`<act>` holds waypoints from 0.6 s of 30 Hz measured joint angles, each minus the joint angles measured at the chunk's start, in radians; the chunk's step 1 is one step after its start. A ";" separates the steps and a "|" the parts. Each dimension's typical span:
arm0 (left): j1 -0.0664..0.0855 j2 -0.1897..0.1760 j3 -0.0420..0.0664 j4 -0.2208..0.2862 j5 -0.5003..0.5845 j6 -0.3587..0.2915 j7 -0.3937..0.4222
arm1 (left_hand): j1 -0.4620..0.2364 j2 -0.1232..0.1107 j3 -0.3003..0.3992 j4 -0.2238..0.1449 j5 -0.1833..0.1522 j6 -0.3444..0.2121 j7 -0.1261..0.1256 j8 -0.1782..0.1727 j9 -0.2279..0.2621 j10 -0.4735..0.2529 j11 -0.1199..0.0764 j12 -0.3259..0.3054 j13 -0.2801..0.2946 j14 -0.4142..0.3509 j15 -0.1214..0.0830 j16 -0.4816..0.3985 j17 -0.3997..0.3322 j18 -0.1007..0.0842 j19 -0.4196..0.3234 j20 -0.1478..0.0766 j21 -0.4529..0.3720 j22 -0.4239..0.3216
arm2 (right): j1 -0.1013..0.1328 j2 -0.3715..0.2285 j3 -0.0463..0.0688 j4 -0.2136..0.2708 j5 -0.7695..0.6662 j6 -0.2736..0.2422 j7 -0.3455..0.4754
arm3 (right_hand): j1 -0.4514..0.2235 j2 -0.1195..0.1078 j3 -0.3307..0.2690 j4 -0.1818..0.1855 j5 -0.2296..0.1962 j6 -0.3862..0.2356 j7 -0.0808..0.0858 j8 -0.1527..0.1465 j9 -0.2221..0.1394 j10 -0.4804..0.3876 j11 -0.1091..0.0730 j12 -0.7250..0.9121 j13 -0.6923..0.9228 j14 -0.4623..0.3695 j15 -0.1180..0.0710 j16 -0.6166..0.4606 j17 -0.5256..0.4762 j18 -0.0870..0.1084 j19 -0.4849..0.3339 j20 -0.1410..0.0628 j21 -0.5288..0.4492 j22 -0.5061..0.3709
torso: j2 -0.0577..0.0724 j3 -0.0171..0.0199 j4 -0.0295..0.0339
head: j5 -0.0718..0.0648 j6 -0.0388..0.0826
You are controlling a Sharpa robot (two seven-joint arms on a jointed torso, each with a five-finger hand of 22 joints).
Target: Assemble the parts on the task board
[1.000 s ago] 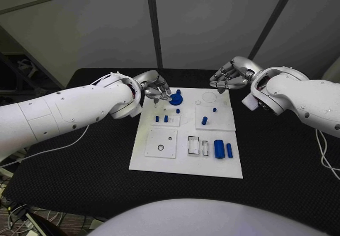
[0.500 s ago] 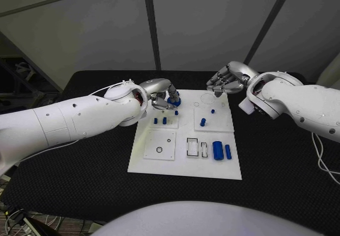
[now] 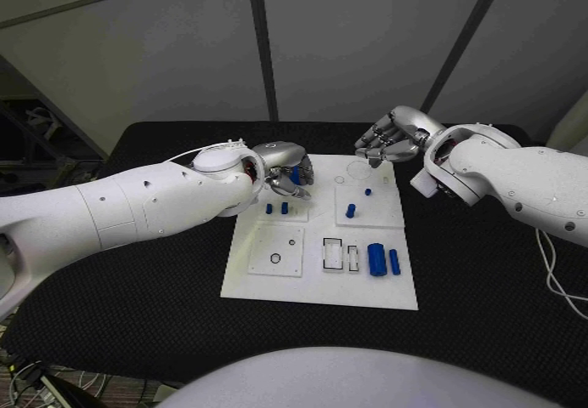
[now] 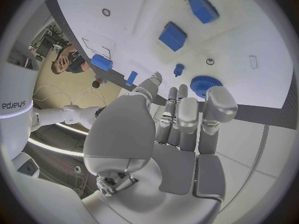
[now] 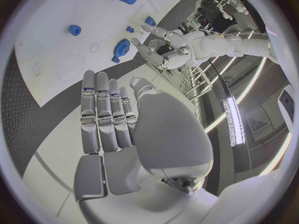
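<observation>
The white rectangular task board [image 3: 321,246] lies flat in the middle of the black textured table [image 3: 147,280], with its far edge between the 2 arms, so both hands can reach the far row.

The left silver many-fingered hand [image 3: 285,167] hovers over the board's far left corner. In the left wrist view its fingers [image 4: 181,115] extend side by side toward the round blue toothed gear [image 4: 202,84], which lies flat on the board just past the fingertips. No finger is seen wrapped around the gear; the hand holds nothing, and whether a fingertip touches the gear cannot be told. This posture suggests reaching for the gear rather than carrying it.

The right silver many-fingered hand [image 3: 390,138] hangs above the board's far right corner, fingers straight and together, holding nothing. It appears to be parked clear of the left hand's work area.

Nearer the robot, 2 blue cylindrical parts [image 3: 383,259] lie side by side on the board, beside 2 rectangular recesses [image 3: 342,254]. Small blue pegs [image 3: 277,207] stand in the left panel. These parts appear to be awaiting later steps.
</observation>
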 measured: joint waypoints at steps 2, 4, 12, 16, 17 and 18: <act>0.000 0.005 0.000 -0.007 -0.006 0.008 0.000 | 0.000 0.000 -0.003 0.003 0.000 0.000 0.000 0.000 -0.001 0.004 0.004 0.000 -0.001 0.005 0.005 0.014 0.008 0.000 0.007 -0.004 0.016 0.000 | 0.000 0.001 0.000 -0.001 0.000 0.000 0.000 | 0.000 0.000 0.000 0.000 0.000 0.000 0.000 0.000 0.000 0.000 0.000 0.000 0.000 0.000 0.000 0.000 0.000 0.000 0.000 0.000 0.000 0.000 | 0.000 0.0000 0.0006 | 0.000 -0.001; 0.000 0.009 0.000 -0.013 -0.010 0.014 0.000 | 0.000 0.000 -0.003 0.003 0.000 0.006 0.001 -0.004 -0.003 0.004 0.004 -0.005 -0.002 0.009 0.002 0.023 0.016 0.000 0.009 -0.002 0.032 0.000 | 0.000 0.002 0.000 -0.001 -0.001 0.000 0.000 | 0.000 0.000 0.000 0.000 0.000 0.000 0.000 0.000 0.000 0.000 0.000 0.000 0.000 0.000 0.000 0.000 0.000 0.000 0.000 0.000 0.000 0.000 | 0.000 0.0000 0.0008 | -0.001 -0.001; 0.000 0.024 -0.001 -0.034 -0.025 0.033 0.000 | 0.021 0.021 0.009 -0.003 0.000 0.013 0.001 -0.008 -0.012 0.018 0.004 -0.011 -0.009 0.012 0.005 0.046 0.021 0.000 0.023 -0.002 0.064 0.000 | -0.001 0.005 0.000 -0.001 -0.001 0.000 0.000 | 0.000 0.000 0.000 0.000 0.000 -0.003 0.003 0.000 0.000 -0.003 0.004 0.000 0.000 0.000 0.000 0.000 0.000 0.000 0.000 0.000 0.000 0.000 | 0.000 0.0006 0.0007 | -0.001 -0.002; 0.000 0.032 -0.001 -0.046 -0.030 0.038 0.000 | 0.027 0.027 0.021 -0.001 0.000 0.018 0.003 -0.014 -0.015 0.029 0.003 -0.017 -0.011 0.012 0.005 0.050 0.021 0.000 0.023 -0.002 0.074 0.000 | -0.001 0.006 0.000 -0.001 -0.001 0.000 0.000 | 0.000 0.000 0.000 0.000 0.000 -0.004 0.004 0.000 0.000 -0.003 0.004 0.000 0.000 0.000 0.000 0.000 0.000 0.000 0.000 0.000 0.000 0.000 | 0.000 0.0006 0.0007 | -0.002 -0.002; 0.000 0.034 -0.001 -0.048 -0.031 0.039 0.000 | 0.032 0.032 0.026 -0.003 0.001 0.021 0.006 -0.014 -0.016 0.031 0.002 -0.017 -0.012 0.012 0.005 0.052 0.021 0.000 0.023 -0.002 0.075 0.000 | -0.001 0.006 0.000 -0.001 -0.001 0.000 0.000 | 0.000 0.000 0.000 0.000 0.000 -0.004 0.004 0.000 0.000 -0.003 0.004 0.000 0.000 0.000 0.000 0.000 0.000 0.000 0.000 0.000 0.000 0.000 | 0.000 0.0006 0.0007 | -0.002 -0.002; 0.000 0.036 -0.001 -0.050 -0.031 0.040 0.000 | 0.033 0.033 0.028 -0.006 0.004 0.022 0.006 -0.014 -0.017 0.035 0.003 -0.020 -0.013 0.012 0.005 0.052 0.021 0.000 0.023 -0.002 0.075 0.000 | -0.001 0.006 0.000 -0.001 -0.001 0.000 0.000 | 0.000 0.000 0.000 0.000 0.000 -0.004 0.004 0.000 0.000 -0.003 0.004 0.000 0.000 0.000 0.000 0.000 0.000 0.000 0.000 0.000 0.000 0.000 | 0.000 0.0005 0.0007 | -0.002 -0.003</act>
